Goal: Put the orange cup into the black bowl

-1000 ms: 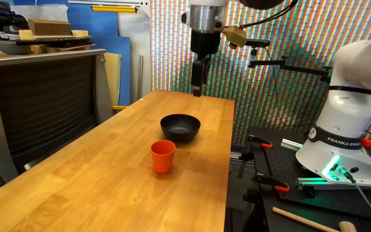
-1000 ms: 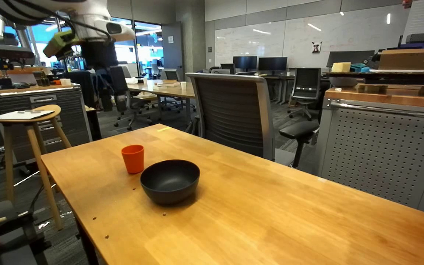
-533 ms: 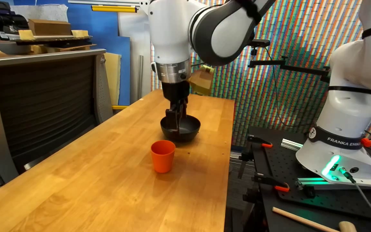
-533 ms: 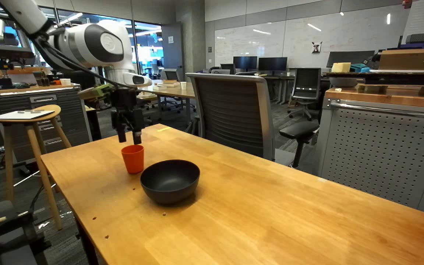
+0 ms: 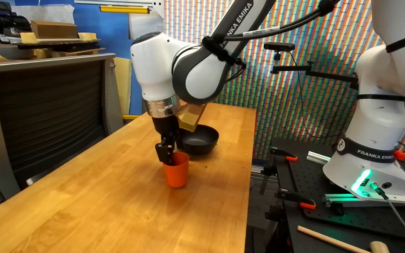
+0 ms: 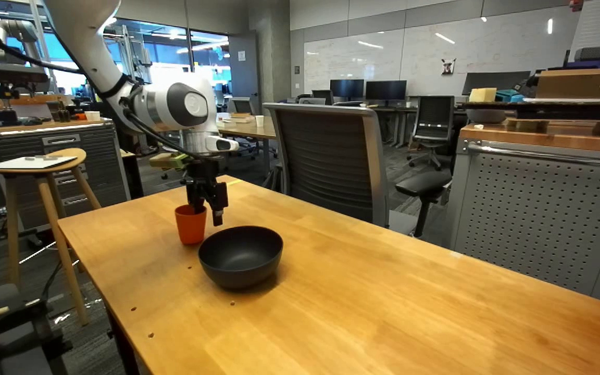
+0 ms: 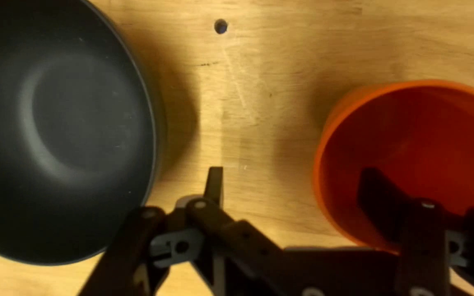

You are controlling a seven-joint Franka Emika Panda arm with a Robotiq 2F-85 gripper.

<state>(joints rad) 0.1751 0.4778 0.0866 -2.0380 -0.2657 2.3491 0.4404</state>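
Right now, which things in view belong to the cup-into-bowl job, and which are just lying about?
Part of the job:
black bowl, empty
orange cup, beside the bowl
gripper, open, one finger inside the cup's rim

Just lying about:
wooden rod
office chair
wooden stool
cardboard box

I see smooth, nearly matt walls on the tapered orange plastic cup (image 5: 177, 176). The round black bowl (image 7: 84, 115) shows me a smooth satin inside, softly gleaming, with fine pale flecks; its material I cannot tell. The long honey-coloured wooden table (image 6: 409, 302) has a low sheen and, in the wrist view, thin scratches. My black two-fingered gripper (image 7: 293, 176) looks matt, with shiny round pins (image 7: 200, 204). My jointed white arm (image 5: 202, 82) has a smooth shell, and its silver wrist ring (image 5: 161, 107) looks like bare metal. The flat grey cabinet panel (image 6: 539, 219) looks like perforated metal.
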